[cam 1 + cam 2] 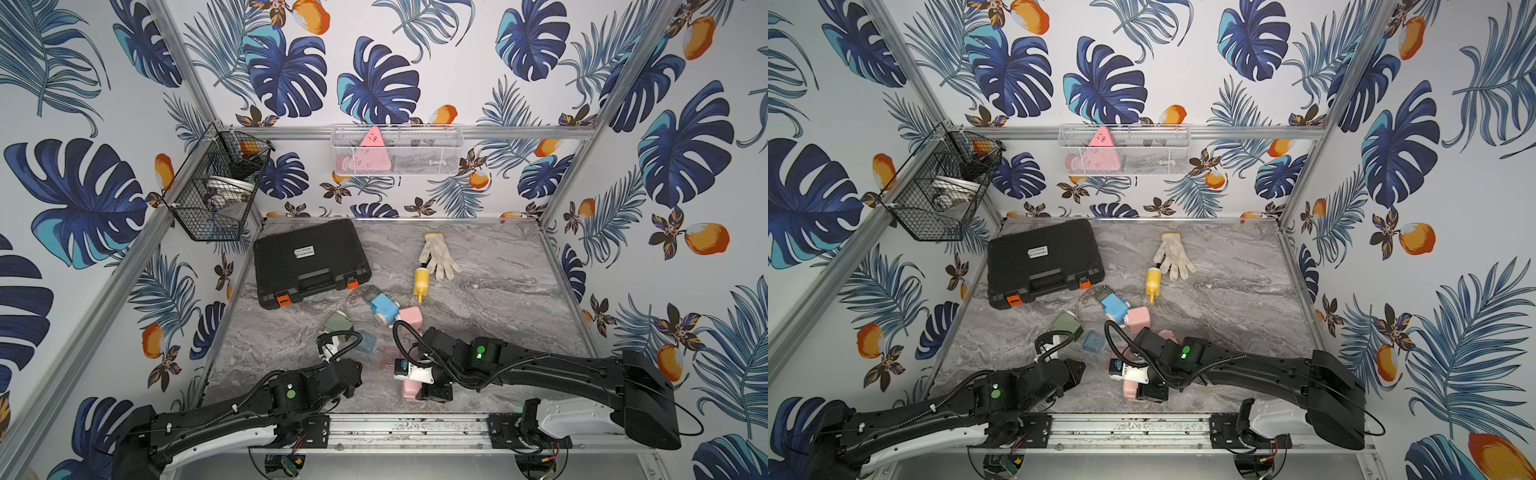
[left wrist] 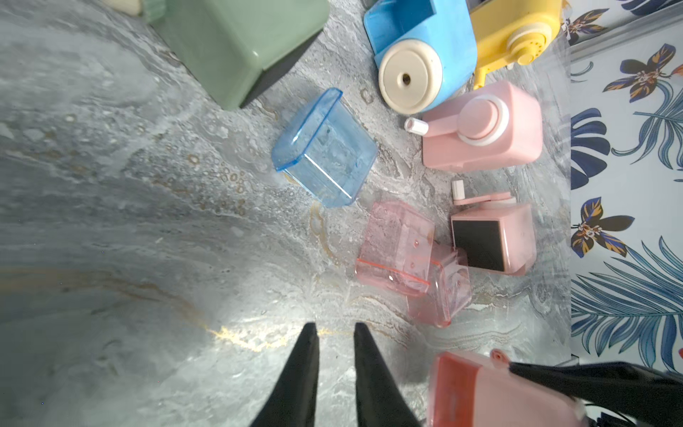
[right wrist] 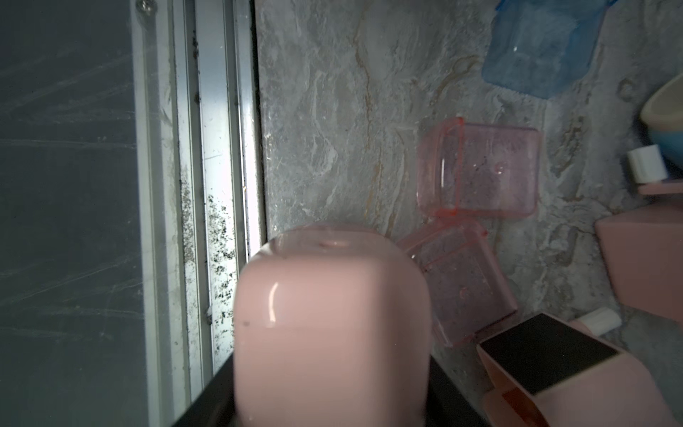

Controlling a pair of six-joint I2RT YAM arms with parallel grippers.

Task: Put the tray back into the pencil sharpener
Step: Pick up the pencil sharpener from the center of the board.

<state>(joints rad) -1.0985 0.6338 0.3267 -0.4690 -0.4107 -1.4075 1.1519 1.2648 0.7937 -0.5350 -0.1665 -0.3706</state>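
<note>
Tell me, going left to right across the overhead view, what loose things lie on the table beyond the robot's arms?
Black case → blue pencil sharpener → yellow bottle → white glove.

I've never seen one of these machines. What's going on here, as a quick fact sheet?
right fingers: closed on a pink sharpener
left fingers: slightly apart, empty, above the table
loose trays: two pink trays and one blue tray, lying on the table
behind: black case, white glove
</note>
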